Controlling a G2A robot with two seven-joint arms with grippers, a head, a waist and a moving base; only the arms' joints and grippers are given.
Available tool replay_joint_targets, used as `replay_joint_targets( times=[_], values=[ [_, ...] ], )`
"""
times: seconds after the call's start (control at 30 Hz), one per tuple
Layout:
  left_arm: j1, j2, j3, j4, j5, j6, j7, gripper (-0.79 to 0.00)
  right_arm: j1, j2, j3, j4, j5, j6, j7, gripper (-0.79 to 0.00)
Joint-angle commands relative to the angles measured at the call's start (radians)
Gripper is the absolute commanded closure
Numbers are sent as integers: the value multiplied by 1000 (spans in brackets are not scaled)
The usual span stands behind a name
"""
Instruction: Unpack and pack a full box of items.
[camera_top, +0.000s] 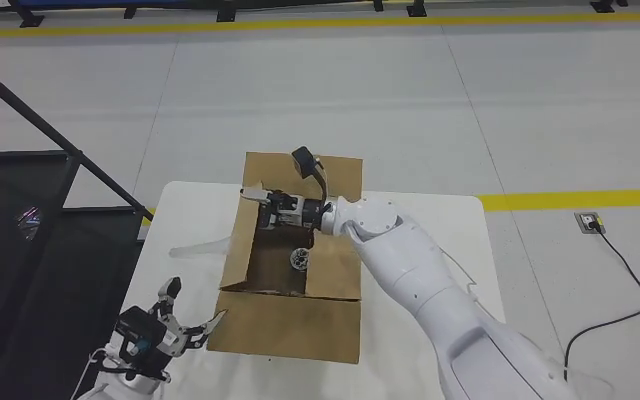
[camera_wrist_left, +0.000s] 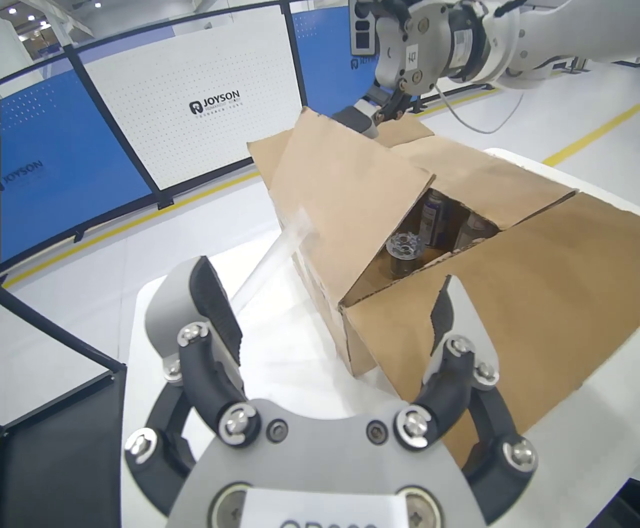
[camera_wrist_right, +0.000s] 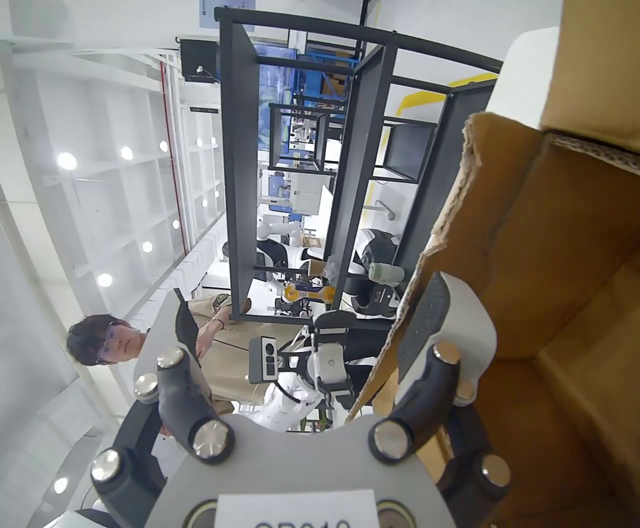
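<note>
An open cardboard box (camera_top: 290, 325) stands in the middle of the white table (camera_top: 440, 230), all its flaps but the left one folded out. Inside it are a container with a clear ribbed cap (camera_wrist_left: 404, 245) and dark bottles (camera_wrist_left: 432, 210). My right gripper (camera_top: 255, 195) is open at the raised left flap (camera_wrist_right: 505, 210); the flap's edge runs between its fingers, one pad (camera_wrist_right: 425, 320) against the inner face. My left gripper (camera_wrist_left: 325, 280) is open and holds nothing, near the table's front left corner, short of the box's corner. A strip of clear tape (camera_wrist_left: 270, 265) hangs off the box's left side.
A black rack (camera_top: 40, 250) stands close beside the table's left edge. Bare tabletop lies to the right of the box and between the box and my left gripper (camera_top: 195, 305). The box's near flap (camera_top: 285, 330) hangs toward the front edge.
</note>
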Motion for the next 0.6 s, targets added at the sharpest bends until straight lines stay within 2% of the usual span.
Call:
replay_joint_targets(
  times=[0.0,0.17,0.4,0.57],
  values=[
    [-23,-1,13,5,10,12,-23,-785,3,-7,1,-3,7,-8,8,-785],
    [-80,-5,52,23,-13,35,-63,-785,11,-24,2,-2,14,-49,27,-785],
    [-152,-17,91,48,-82,132,-127,-785,20,-47,1,18,19,-87,62,-785],
    [-183,-20,99,65,-108,154,-146,-785,30,-60,2,40,21,-106,90,-785]
  ],
)
